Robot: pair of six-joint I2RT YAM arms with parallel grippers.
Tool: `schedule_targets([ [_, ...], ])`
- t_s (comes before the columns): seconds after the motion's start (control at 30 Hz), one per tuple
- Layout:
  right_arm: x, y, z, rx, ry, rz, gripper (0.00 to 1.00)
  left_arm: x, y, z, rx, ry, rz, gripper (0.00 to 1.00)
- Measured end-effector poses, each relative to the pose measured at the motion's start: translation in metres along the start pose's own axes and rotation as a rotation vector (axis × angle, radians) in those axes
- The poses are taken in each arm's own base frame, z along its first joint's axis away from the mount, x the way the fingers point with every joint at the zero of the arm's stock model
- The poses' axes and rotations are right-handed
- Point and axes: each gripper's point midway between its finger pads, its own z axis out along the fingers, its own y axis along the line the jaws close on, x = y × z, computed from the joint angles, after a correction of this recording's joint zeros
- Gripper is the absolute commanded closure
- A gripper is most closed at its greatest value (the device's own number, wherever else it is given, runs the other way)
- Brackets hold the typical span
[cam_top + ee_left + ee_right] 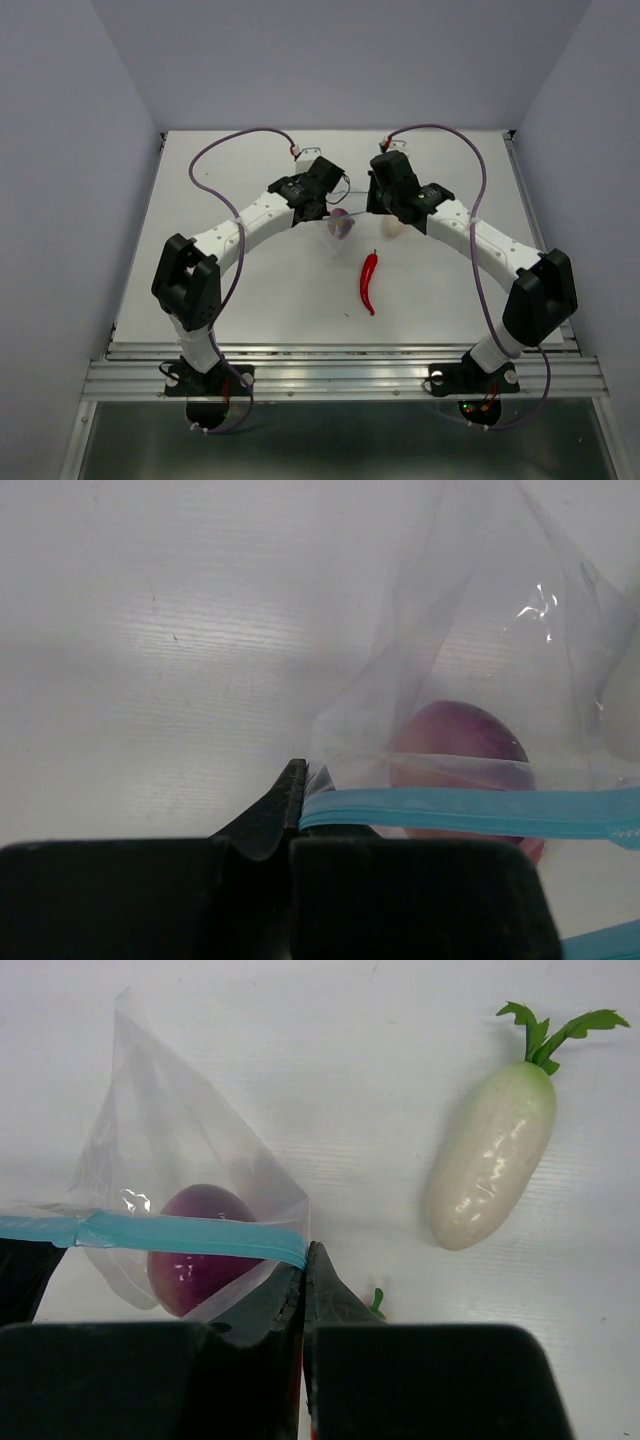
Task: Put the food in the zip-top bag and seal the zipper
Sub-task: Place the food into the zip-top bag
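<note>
The clear zip-top bag [190, 1175] hangs between my two grippers, with the purple-red onion [195, 1250] inside it. My left gripper [297, 780] is shut on one end of the blue zipper [460, 812]. My right gripper [306, 1260] is shut on the other end of the zipper [180, 1232]. The onion also shows in the left wrist view [455, 740] and in the top view [341, 226]. The white radish [492, 1158] with green leaves lies on the table to the right of the bag. The red chili [369, 281] lies on the table in front of the bag.
The white table [260, 290] is enclosed by grey walls on both sides and at the back. A metal rail [340, 375] runs along the near edge where the arm bases stand.
</note>
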Motion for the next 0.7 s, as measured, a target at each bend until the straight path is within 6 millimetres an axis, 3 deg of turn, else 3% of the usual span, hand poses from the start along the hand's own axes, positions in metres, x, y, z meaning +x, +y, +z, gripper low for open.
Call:
schedule_targets([
  [0.27, -0.001, 0.0, -0.005, 0.003, -0.002, -0.027, 0.99, -0.001, 0.003, 0.001, -0.015, -0.006, -0.006, 1.0],
  [0.3, -0.001, 0.001, -0.005, -0.002, 0.0, -0.027, 0.92, 0.0, 0.003, 0.0, -0.016, -0.004, -0.006, 1.0],
  [0.47, 0.004, 0.011, -0.007, -0.069, 0.032, -0.048, 0.78, 0.001, 0.001, 0.001, 0.003, 0.011, -0.005, 1.0],
  [0.57, 0.007, 0.023, -0.008, -0.143, 0.055, -0.056, 0.54, 0.001, -0.001, 0.002, 0.024, 0.02, -0.007, 1.0],
  [0.6, 0.008, 0.026, -0.007, -0.16, 0.059, -0.057, 0.54, 0.001, -0.002, 0.003, 0.025, 0.02, -0.007, 1.0],
  [0.63, 0.009, 0.029, -0.007, -0.176, 0.065, -0.057, 0.45, 0.0, -0.002, 0.004, 0.028, 0.021, -0.009, 1.0],
  [0.7, 0.011, 0.035, -0.005, -0.205, 0.077, -0.062, 0.4, 0.001, -0.002, 0.006, 0.028, 0.025, -0.01, 1.0],
])
